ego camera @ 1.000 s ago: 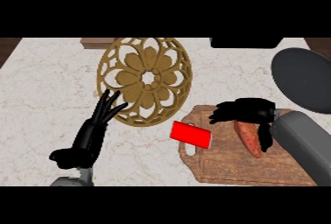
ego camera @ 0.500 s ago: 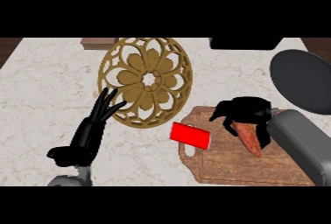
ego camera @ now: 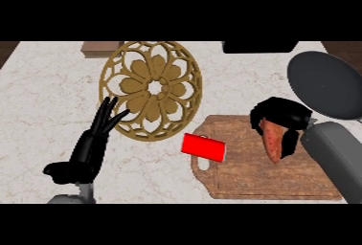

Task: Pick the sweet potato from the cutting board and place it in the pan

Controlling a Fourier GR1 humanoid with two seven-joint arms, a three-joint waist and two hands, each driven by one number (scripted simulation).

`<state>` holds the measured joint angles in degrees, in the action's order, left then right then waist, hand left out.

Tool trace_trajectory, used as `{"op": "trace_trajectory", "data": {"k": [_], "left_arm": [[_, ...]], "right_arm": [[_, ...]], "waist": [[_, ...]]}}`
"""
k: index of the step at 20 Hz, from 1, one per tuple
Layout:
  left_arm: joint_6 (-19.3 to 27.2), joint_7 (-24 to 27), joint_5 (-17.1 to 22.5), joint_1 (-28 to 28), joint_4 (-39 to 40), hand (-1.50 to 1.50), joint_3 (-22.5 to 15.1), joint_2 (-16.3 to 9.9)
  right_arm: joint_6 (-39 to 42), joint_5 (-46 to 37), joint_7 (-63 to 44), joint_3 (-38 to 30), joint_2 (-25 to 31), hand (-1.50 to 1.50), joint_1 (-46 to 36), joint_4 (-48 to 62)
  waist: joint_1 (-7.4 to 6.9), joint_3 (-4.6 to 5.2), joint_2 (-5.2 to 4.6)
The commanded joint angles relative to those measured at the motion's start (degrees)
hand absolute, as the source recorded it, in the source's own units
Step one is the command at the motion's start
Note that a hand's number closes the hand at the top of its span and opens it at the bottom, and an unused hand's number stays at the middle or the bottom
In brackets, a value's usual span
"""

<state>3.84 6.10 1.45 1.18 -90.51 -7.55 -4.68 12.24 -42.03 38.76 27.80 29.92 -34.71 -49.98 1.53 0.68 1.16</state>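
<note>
The orange-brown potato [ego camera: 273, 142] is held in the right hand just above the wooden board [ego camera: 254, 177], below-left of the grey pan [ego camera: 326, 83].

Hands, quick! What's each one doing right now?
Left hand: open, fingers straight, holding nothing.
Right hand: curled round the sweet potato over the cutting board.

Bare counter [ego camera: 42, 100] lies left of the gold trivet [ego camera: 151, 88]. Between trivet and pan [ego camera: 326, 83], a strip stays open. A red block [ego camera: 204, 147] sits below the trivet.
</note>
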Motion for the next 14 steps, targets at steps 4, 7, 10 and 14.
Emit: {"op": "trace_trajectory", "data": {"k": [4,7,10,14], "left_arm": [[0.75,-1.12,0.22,-2.25,-1.51,0.0,0.97,-0.49],[0.47,-0.85,-0.33,-3.85,-2.41,0.0,-0.34,-0.22],[-0.55,-0.73,0.84,-4.03,-1.9,0.0,0.89,-1.13],[-1.57,-0.72,1.84,-5.2,-4.79,0.0,1.16,-1.79]], "right_arm": [[-9.36,5.3,-23.03,-13.24,-0.25,1.5,5.81,-4.46],[-15.4,4.26,-30.17,-15.42,-0.89,1.5,6.91,-13.05],[-16.96,6.19,-35.34,-17.93,-1.56,1.5,9.43,-23.95],[-18.08,9.47,-41.63,-21.87,-1.44,1.5,16.87,-37.89]], "waist": [[3.27,-0.52,0.51],[2.87,-0.5,0.63],[3.26,-0.46,0.63],[1.84,-0.58,0.11]]}}
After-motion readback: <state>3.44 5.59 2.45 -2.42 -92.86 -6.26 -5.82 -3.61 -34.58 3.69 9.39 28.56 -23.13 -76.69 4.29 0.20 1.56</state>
